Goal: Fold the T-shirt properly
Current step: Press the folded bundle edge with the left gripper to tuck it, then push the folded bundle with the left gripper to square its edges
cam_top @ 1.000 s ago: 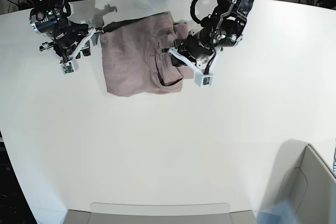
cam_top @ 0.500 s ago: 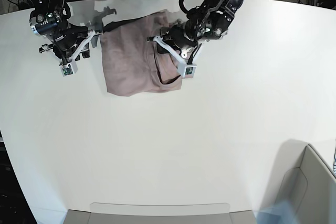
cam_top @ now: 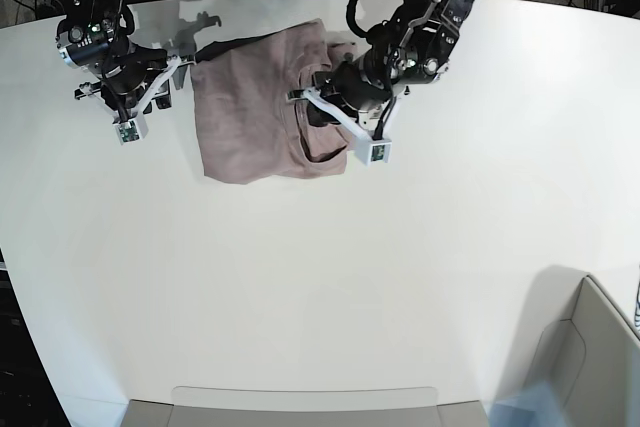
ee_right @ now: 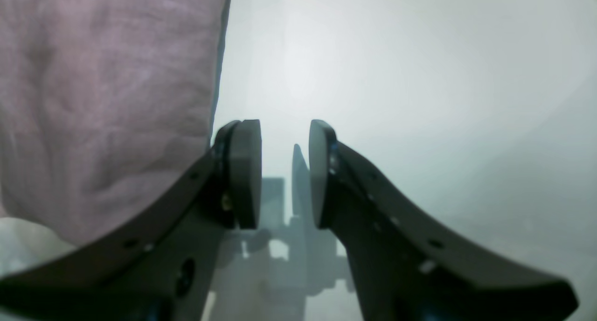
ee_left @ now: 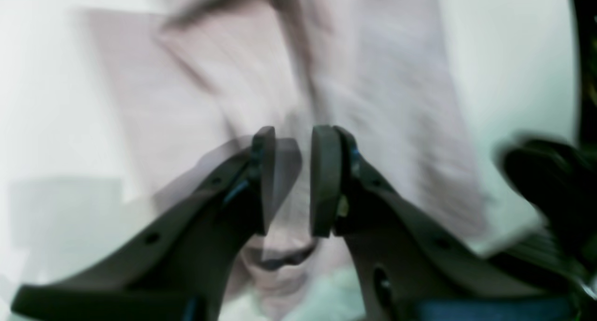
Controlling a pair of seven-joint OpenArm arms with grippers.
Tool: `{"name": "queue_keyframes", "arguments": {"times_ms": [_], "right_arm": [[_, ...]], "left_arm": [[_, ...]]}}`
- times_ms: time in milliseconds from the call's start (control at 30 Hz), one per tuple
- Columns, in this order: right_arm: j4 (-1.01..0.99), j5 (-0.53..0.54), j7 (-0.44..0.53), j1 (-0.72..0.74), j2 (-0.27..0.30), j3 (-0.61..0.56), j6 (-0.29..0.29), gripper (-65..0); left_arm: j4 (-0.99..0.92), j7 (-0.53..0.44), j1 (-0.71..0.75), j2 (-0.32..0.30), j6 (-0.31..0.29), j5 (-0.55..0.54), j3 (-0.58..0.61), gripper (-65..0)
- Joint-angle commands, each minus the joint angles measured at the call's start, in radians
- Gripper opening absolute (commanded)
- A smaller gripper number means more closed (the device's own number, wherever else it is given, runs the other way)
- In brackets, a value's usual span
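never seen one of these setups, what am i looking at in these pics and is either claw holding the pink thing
It is a robot with two arms working at a white table. One picture looks down on the whole table from above; the other two come from small cameras on each wrist, looking out between that arm's two fingers.

On the table lies a dusty-pink T-shirt, partly folded and wrinkled.

The left gripper hovers over the shirt near its collar. Its picture is blurred, but a gap shows between the fingers and no cloth is pinched there. The right gripper sits beside the shirt's edge, with only bare table showing between its fingers.

So both are open and neither holds the shirt.
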Motion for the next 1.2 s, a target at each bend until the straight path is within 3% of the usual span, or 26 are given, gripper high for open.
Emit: {"name": "queue_keyframes", "arguments": {"times_ms": [0,467,667,767,833,1167], "right_arm": [[0.015,0.004,0.014,0.006,0.008,0.002,0.0,-48.5],[0.015,0.004,0.012,0.007,0.008,0.001,0.0,-48.5],[0.015,0.004,0.012,0.006,0.007,0.001,0.0,-48.5],[0.016,0.004,0.012,0.003,0.007,0.001,0.0,-48.5],[0.016,0.004,0.012,0.001,0.007,0.001,0.0,-48.5],[0.016,0.006,0.012,0.0,0.008,0.001,0.0,-48.5]], "left_arm": [[0.0,-0.011,-0.009,0.0,-0.002,-0.007,-0.006,-50.7],[-0.072,0.0,-0.037,0.0,-0.009,-0.012,0.0,-50.7],[-0.08,-0.008,-0.054,0.0,-0.009,-0.012,0.094,-51.1],[-0.131,-0.011,-0.058,0.0,-0.009,-0.012,0.097,-56.9],[-0.151,-0.014,-0.058,0.0,-0.008,-0.01,0.091,-65.0],[0.021,-0.004,-0.031,0.0,-0.009,-0.01,-0.05,-65.0]]}}
